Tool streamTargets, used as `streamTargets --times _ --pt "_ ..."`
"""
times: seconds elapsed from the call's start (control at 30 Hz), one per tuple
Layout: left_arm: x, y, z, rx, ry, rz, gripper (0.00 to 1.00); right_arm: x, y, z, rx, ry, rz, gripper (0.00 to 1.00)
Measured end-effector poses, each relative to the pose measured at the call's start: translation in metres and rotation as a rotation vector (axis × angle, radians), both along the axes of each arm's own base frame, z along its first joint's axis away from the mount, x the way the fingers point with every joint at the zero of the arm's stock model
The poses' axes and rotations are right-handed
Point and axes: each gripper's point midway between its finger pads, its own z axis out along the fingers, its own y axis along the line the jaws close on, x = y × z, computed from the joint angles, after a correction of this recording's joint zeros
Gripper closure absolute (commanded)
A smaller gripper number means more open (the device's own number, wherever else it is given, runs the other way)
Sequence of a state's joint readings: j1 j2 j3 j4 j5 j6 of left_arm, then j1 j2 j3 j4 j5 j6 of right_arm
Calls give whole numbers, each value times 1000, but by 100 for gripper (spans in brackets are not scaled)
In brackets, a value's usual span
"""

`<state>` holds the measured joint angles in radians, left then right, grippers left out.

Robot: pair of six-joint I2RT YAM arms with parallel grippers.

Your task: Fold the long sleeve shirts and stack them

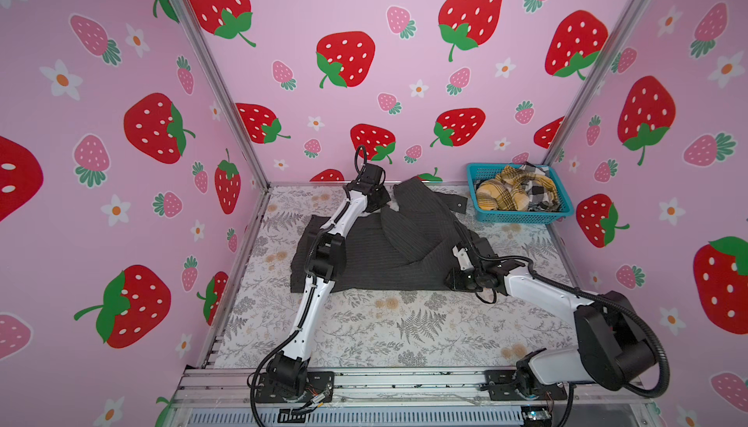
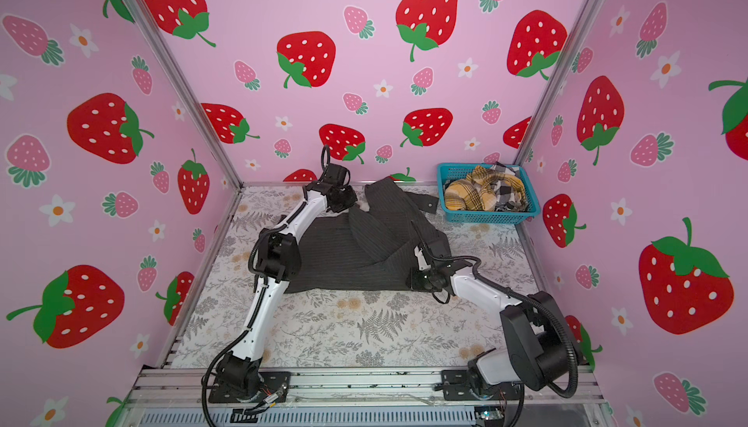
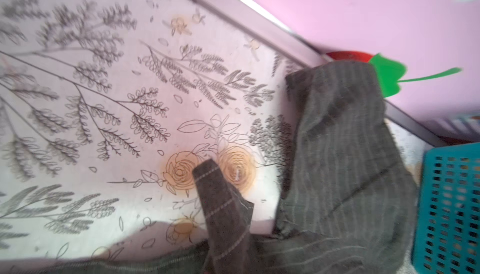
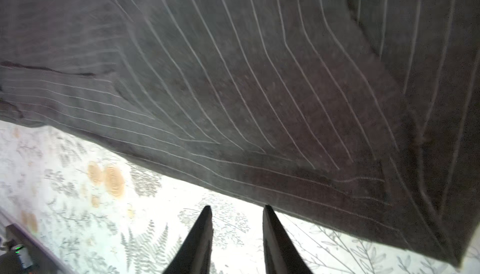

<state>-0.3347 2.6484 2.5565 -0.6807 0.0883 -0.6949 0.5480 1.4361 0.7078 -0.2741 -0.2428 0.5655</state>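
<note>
Floral tabletop [image 1: 404, 323] beside the teal basket [image 1: 522, 215]: charcoal shirt [image 1: 384, 259] mid-fold, I judge; left fingers [image 1: 380, 202] clenched on its flap, right fingers [image 4: 201, 241] released, next must pinch the hem

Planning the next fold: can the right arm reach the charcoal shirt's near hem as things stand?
Probably yes: the right gripper sits with fingers apart just short of the hem of the charcoal shirt, over the table, nothing in between.
</note>
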Motion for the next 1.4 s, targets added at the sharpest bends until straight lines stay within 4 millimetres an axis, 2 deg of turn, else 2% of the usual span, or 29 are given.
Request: streamTargets --times 0.1,0.23,0.33,0.4,0.43,0.5,0.57,0.6,0.7,0.77,0.83,0.9,1.03,1.17,1.27,1.4 --pt "-4 -6 58 -18 -101 -25 93 -7 -7 -20 -36 50 -18 69" --pt "-29 -9 144 -36 -255 -68 93 0 -4 -19 -25 25 -31 67" --pt "-56 -3 189 -30 -345 -88 93 2 -3 -18 -18 22 -39 58" --pt "-76 2 198 -21 -370 -93 93 3 -3 -15 -16 17 -45 53" --pt "-85 6 196 -14 -368 -90 89 3 -3 -14 -13 14 -49 51" --pt "-110 19 173 12 -325 -78 60 4 -3 -7 -6 -4 -52 49" --pt "-136 34 137 41 -246 -58 47 6 -3 1 6 -30 -55 49" --pt "-153 43 115 61 -194 -45 39 7 -3 6 13 -45 -55 45" --pt "-206 72 53 108 -33 18 29 9 -3 18 27 -81 -62 44" --pt "-243 90 24 134 61 51 26 10 -4 23 27 -91 -64 44" --pt "-274 105 10 157 128 83 22 13 -4 28 26 -101 -68 44" --pt "-292 118 13 182 161 117 17 17 -2 34 32 -113 -70 44" --pt "-302 139 33 206 171 187 15 25 3 46 47 -136 -70 45" --pt "-287 147 43 155 224 239 18 30 6 45 47 -130 -70 47" --pt "-269 145 31 77 296 263 21 30 7 41 42 -119 -71 48" --pt "-256 139 2 -16 417 295 27 30 7 39 41 -113 -71 51"
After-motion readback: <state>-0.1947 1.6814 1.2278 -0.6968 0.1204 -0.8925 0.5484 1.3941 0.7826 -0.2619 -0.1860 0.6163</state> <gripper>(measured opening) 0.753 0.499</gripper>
